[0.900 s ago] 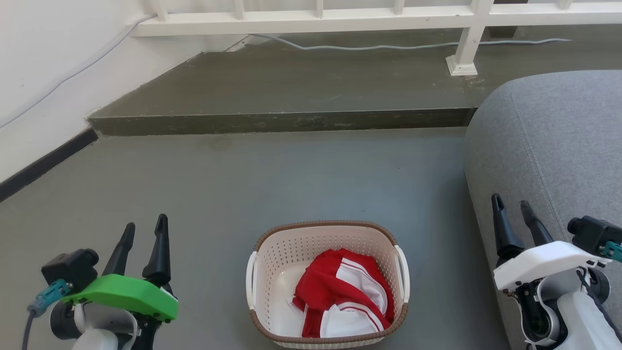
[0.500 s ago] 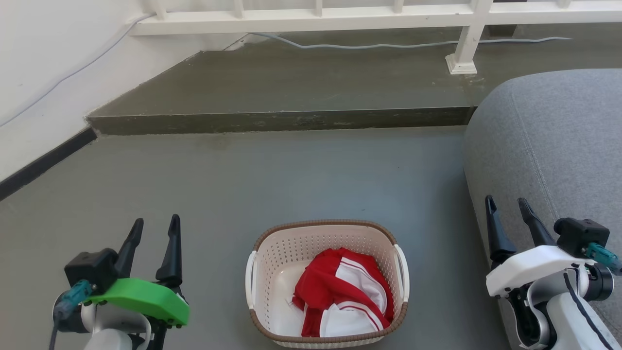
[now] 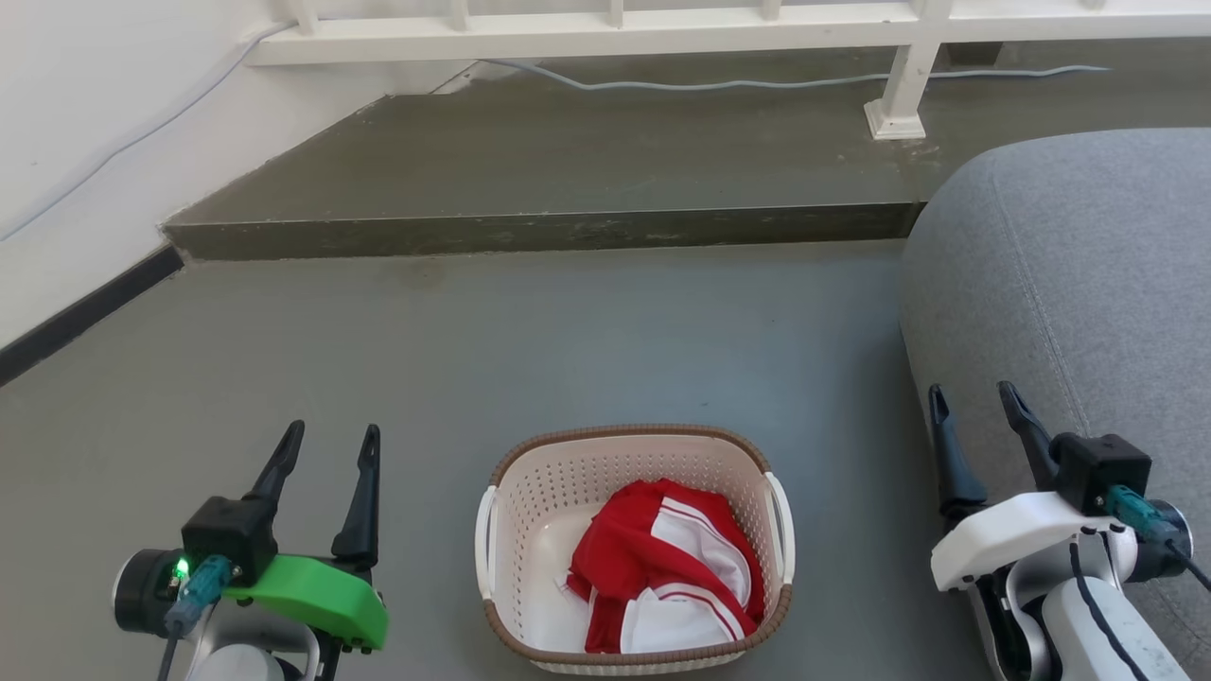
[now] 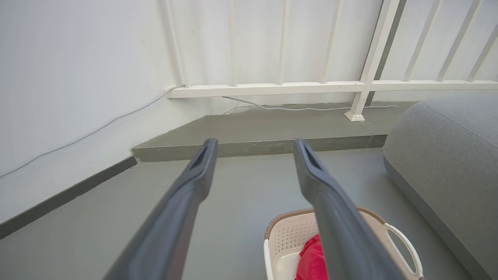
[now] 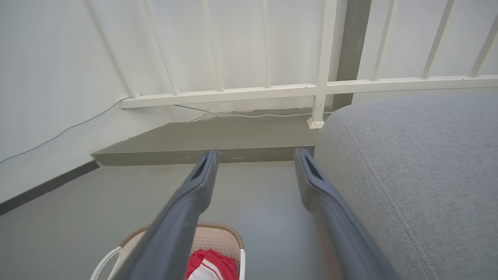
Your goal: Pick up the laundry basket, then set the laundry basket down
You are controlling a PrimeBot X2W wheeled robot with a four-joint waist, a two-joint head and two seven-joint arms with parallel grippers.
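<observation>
You are at the very start of the pick: the cream perforated plastic laundry basket (image 3: 605, 478), rimmed in brown woven-look trim, sits flat on the grey floor (image 3: 568, 340), low in the middle of the head view. It has a crumpled red-and-white garment (image 3: 672, 567) inside, and nothing has hold of it yet. Your left gripper (image 3: 333, 431) hovers to the basket's left and your right gripper (image 3: 971, 390) to its right. Both are well apart from it, each with its jaws parted fairly wide and empty. As I judge it, the next move calls for bringing each gripper inward and down to its own side — left to the white left handle (image 3: 485, 544), right to the white right handle (image 3: 783, 539). Then close on both together so the tub lifts level. Mind the right side: the big grey fabric cushion (image 3: 1069, 284) lies just beside the right gripper, so that arm has little room outward and should travel inward. The left side has open floor out to the white wall (image 3: 66, 142) and its dark skirting (image 3: 85, 317). Ahead, bare floor runs to the edge of a raised grey step (image 3: 539, 232) below a white railing (image 3: 587, 33) — ample room for setting the basket down short of that edge.
</observation>
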